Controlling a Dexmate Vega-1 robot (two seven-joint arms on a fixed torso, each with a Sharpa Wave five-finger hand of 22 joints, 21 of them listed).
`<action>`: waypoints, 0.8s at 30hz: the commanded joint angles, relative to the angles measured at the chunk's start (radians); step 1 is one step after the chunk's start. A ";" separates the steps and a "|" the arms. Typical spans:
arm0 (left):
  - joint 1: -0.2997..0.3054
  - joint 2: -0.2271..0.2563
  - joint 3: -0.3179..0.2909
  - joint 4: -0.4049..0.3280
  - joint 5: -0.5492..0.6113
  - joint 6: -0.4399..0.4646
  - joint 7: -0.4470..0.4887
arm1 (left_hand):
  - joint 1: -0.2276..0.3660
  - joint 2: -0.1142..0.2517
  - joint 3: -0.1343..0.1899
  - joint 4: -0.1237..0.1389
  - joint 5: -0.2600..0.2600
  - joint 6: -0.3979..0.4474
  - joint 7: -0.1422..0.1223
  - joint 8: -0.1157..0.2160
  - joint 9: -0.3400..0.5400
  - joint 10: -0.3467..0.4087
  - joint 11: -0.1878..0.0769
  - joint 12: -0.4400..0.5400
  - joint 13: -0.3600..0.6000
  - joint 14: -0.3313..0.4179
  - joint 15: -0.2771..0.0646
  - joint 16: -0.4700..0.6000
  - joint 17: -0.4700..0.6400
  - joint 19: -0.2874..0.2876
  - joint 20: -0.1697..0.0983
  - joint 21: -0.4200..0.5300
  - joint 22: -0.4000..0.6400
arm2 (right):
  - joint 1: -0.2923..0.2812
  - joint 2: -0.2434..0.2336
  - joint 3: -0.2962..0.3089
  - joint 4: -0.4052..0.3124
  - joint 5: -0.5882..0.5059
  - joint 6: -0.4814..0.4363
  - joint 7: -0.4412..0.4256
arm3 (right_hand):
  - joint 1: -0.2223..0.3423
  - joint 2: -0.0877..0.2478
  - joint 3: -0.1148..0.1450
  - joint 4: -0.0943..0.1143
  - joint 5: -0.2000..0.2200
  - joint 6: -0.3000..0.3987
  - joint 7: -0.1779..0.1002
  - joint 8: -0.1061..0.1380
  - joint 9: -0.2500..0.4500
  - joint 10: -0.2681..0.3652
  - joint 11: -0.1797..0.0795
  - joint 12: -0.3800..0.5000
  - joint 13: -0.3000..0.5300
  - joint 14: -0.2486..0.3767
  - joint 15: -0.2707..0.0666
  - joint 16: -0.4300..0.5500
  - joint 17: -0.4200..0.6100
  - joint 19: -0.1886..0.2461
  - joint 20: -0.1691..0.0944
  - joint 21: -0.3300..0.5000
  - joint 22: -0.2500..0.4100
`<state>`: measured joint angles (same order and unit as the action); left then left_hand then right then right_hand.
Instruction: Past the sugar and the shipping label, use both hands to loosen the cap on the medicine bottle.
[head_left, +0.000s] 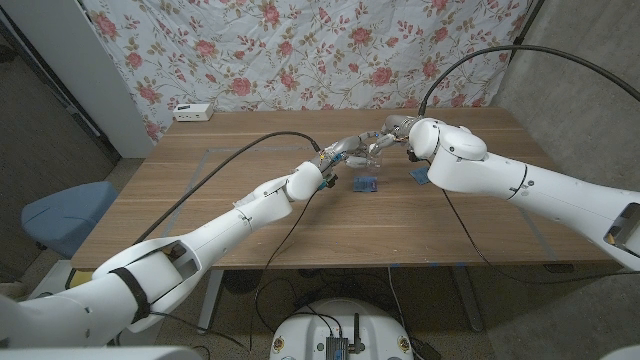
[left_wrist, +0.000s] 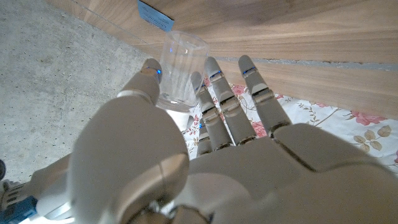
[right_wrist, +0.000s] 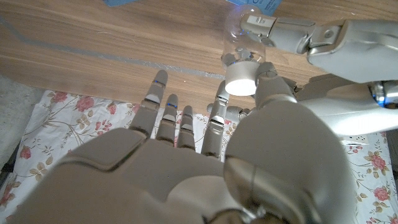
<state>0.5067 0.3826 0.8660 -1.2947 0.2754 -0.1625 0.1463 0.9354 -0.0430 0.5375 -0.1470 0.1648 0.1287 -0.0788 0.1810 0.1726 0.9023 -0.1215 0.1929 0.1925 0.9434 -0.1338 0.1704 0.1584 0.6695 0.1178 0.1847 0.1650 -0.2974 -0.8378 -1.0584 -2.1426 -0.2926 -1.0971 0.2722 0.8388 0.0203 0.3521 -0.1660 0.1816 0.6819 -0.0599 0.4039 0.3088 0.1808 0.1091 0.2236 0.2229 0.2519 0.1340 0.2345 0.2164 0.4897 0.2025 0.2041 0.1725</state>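
Observation:
A clear medicine bottle (head_left: 377, 151) with a white cap (right_wrist: 241, 76) is held above the table's far middle, between my two hands. My left hand (head_left: 345, 155) grips the clear body (left_wrist: 180, 65) between thumb and fingers. My right hand (head_left: 403, 131) comes in from the other side, and its thumb (right_wrist: 273, 90) and a finger are closing around the white cap. My left hand (right_wrist: 329, 37) also appears in the right wrist view, wrapped around the bottle. Two small blue packets (head_left: 366, 183) (head_left: 418, 176) lie on the wood just below and near the hands.
A white box (head_left: 192, 111) stands at the wooden table's (head_left: 200, 200) back left corner. A floral curtain (head_left: 320, 50) hangs behind the table. A blue chair (head_left: 60, 215) stands off the left side. A black cable (head_left: 240, 165) runs over the left arm.

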 joint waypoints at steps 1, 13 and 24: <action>0.007 0.006 -0.003 -0.013 0.000 0.008 -0.002 | 0.003 0.009 0.007 0.002 0.008 0.008 -0.001 0.005 0.002 0.027 -0.022 0.004 0.006 0.000 -0.041 0.005 0.003 -0.003 0.001 0.002 0.002 | -0.015 -0.001 0.013 -0.008 0.010 0.002 -0.021 | 0.018 0.005 0.016 -0.003 0.005 0.016 -0.005 0.012 0.005 0.012 -0.010 0.002 0.002 0.015 -0.007 0.008 0.005 0.010 0.002 0.001 0.000; 0.007 0.007 -0.003 -0.014 0.001 0.002 -0.002 | 0.002 0.009 0.008 0.002 0.009 0.010 0.000 0.005 0.002 0.027 -0.020 0.004 0.006 0.000 -0.042 0.004 0.003 -0.004 0.000 0.001 0.002 | -0.030 -0.011 0.025 -0.027 0.020 0.000 -0.036 | 0.047 0.008 0.035 -0.006 0.006 0.060 -0.021 0.038 0.003 0.026 -0.028 0.000 0.001 0.029 -0.025 0.011 0.007 0.022 -0.008 0.000 0.000; 0.005 0.008 -0.004 -0.011 0.000 -0.001 -0.007 | 0.001 0.009 0.008 0.002 0.008 0.012 -0.002 0.005 0.002 0.026 -0.019 0.003 0.006 -0.004 -0.038 0.004 0.004 -0.004 0.001 0.001 0.002 | -0.042 -0.013 0.041 -0.025 0.032 0.019 -0.051 | 0.062 0.015 0.047 -0.005 0.007 0.077 -0.041 0.055 0.009 0.037 -0.034 0.000 0.000 0.033 -0.031 0.012 0.011 0.026 -0.014 -0.001 0.000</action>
<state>0.5135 0.3894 0.8630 -1.3087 0.2757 -0.1591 0.1429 0.9329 -0.0458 0.5375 -0.1470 0.1670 0.1323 -0.0823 0.1809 0.1726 0.9006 -0.1232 0.1929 0.1934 0.9433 -0.1338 0.1704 0.1598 0.6695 0.1177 0.1847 0.1650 -0.3280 -0.8470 -1.0325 -2.1659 -0.2740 -1.0954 0.2333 0.8876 0.0266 0.3890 -0.1716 0.1819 0.7314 -0.0702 0.4485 0.3126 0.2113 0.0785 0.2236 0.2231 0.2806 0.1053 0.2421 0.2221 0.5101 0.1930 0.2040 0.1725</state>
